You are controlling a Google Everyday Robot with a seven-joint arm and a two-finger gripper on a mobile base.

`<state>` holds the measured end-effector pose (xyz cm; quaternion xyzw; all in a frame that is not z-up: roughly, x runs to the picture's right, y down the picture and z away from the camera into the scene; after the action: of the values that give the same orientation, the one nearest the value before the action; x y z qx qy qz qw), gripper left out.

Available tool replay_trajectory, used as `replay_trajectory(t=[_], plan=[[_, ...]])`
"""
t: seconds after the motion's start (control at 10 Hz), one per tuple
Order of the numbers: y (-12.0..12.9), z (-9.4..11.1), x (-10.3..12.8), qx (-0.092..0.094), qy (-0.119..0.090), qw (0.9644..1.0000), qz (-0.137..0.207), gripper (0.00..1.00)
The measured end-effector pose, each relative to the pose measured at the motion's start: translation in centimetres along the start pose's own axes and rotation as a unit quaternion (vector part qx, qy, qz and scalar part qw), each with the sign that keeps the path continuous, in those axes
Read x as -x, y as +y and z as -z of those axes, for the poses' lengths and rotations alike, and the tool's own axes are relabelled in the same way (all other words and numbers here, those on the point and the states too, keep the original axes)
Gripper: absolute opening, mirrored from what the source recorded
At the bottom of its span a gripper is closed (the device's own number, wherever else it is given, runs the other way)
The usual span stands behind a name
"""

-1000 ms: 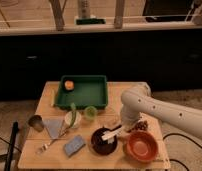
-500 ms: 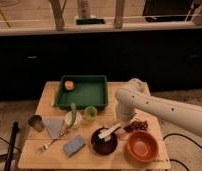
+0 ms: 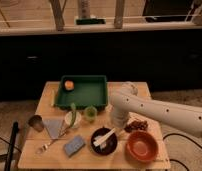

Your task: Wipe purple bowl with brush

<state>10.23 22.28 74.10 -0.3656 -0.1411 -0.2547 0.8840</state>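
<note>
In the camera view, the arm has been swung left since the earlier frames, and the end effector [image 3: 116, 126] is now placed over the far right rim of the purple bowl [image 3: 103, 146]; it is shut. The brush [image 3: 104, 138] is laid slanting across the bowl's inside. The bowl is set near the front edge of the counter [image 3: 48, 97], between a sponge [image 3: 74, 145] and an orange-red bowl [image 3: 142, 146].

table [image 3: 47, 102]: matt wood | tray [image 3: 89, 93]: smooth plastic | purple bowl [image 3: 108, 147]: smooth | tool [image 3: 115, 129]: above purple bowl, smooth shell
</note>
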Motion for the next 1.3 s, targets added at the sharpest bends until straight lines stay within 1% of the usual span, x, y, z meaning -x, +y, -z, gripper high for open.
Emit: replay_trajectory(t=[0.1,0.3,0.5,0.6,0.7,0.8,0.9,1.0,1.1,1.2,1.3], plan=[[1.1,0.2,-0.4,0.001,0.0,1.0,-0.004,0.0],[3.9,1.1,-1.8,0.0,0.005,0.9997,-0.024,0.0],[4.3,1.8,-3.0,-0.006,0.015,0.9991,-0.04,0.0],[3.5,2.1,-3.6,-0.01,0.022,0.9988,-0.042,0.0],[2.7,2.3,-4.1,-0.009,0.028,0.9987,-0.042,0.0],[1.3,2.6,-4.6,-0.01,0.035,0.9986,-0.038,0.0],[-0.2,2.8,-4.7,-0.009,0.041,0.9987,-0.031,0.0],[-1.0,2.7,-4.7,-0.007,0.043,0.9988,-0.024,0.0],[-1.7,2.6,-4.3,-0.004,0.044,0.9989,-0.016,0.0],[-2.9,2.2,-3.1,0.001,0.043,0.9991,0.001,0.0],[-3.6,1.9,-2.3,0.005,0.041,0.999,0.015,0.0]])
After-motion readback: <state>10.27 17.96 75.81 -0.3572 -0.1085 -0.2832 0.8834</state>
